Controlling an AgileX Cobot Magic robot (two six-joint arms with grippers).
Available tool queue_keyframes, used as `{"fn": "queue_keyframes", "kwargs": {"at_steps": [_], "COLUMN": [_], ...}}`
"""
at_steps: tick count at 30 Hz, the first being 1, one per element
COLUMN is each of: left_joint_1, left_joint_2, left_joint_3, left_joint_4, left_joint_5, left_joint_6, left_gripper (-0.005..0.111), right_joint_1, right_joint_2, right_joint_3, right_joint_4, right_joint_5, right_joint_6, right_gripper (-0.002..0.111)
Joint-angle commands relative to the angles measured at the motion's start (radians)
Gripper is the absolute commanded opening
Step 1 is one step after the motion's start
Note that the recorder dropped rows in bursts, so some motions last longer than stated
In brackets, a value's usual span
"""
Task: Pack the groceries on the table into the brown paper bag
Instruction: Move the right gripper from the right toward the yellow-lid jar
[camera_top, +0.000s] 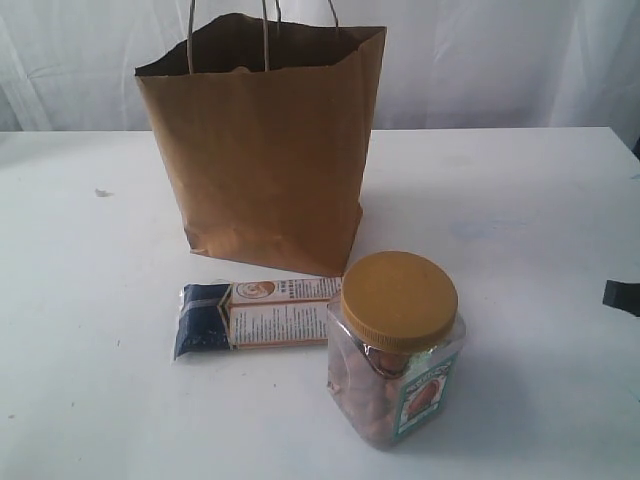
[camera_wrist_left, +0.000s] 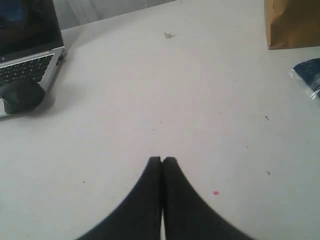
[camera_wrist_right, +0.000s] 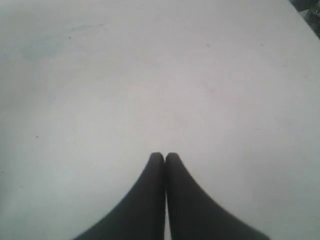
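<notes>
The brown paper bag (camera_top: 262, 145) stands upright and open-topped at the back middle of the white table (camera_top: 520, 220). In front of it lies a long navy-orange packet (camera_top: 255, 316), flat on its side. To the packet's right stands a clear jar (camera_top: 395, 350) with a wide mustard-yellow lid. The left wrist view catches a corner of the bag (camera_wrist_left: 292, 24) and the packet's navy end (camera_wrist_left: 309, 75). My left gripper (camera_wrist_left: 162, 160) is shut and empty over bare table, well away from both. My right gripper (camera_wrist_right: 164, 156) is shut too, over bare tabletop with nothing near it.
A laptop (camera_wrist_left: 27, 47) with a black mouse (camera_wrist_left: 20, 95) on it sits at the table's edge in the left wrist view. A dark piece of the right arm (camera_top: 622, 296) shows at the exterior view's right edge. White curtain hangs behind the table.
</notes>
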Motion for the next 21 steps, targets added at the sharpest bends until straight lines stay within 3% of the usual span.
{"fn": "queue_keyframes", "kwargs": {"at_steps": [1,4,8,9,11,14,21], "left_joint_1": [0.001,0.001,0.001,0.001,0.001,0.001,0.001], "left_joint_2": [-0.004,-0.004,-0.004,-0.004,-0.004,-0.004,-0.004], "left_joint_3": [0.004,0.004,0.004,0.004,0.004,0.004,0.004], "left_joint_4": [-0.002,-0.002,-0.002,-0.002,-0.002,-0.002,-0.002], "left_joint_5": [-0.002,-0.002,-0.002,-0.002,-0.002,-0.002,-0.002], "left_joint_6": [-0.001,-0.001,-0.001,-0.001,-0.001,-0.001,-0.001], "left_gripper": [0.000,0.000,0.000,0.000,0.000,0.000,0.000], "right_joint_1": [0.001,0.010,0.040,0.040,0.054,0.149,0.484], "right_joint_2": [0.034,0.034,0.095,0.126,0.163,0.138,0.074], "right_joint_3": [-0.063,-0.129,-0.329,-0.392,-0.481,-0.526,-0.636], "right_joint_4": [0.036,0.307,1.016,1.123,1.273,1.402,1.414], "right_joint_5": [0.105,0.172,0.640,0.755,0.908,0.941,0.984], "right_joint_6": [-0.093,-0.452,-1.358,-1.485,-1.589,-1.709,-1.714], "right_gripper": [0.000,0.000,0.000,0.000,0.000,0.000,0.000]}}
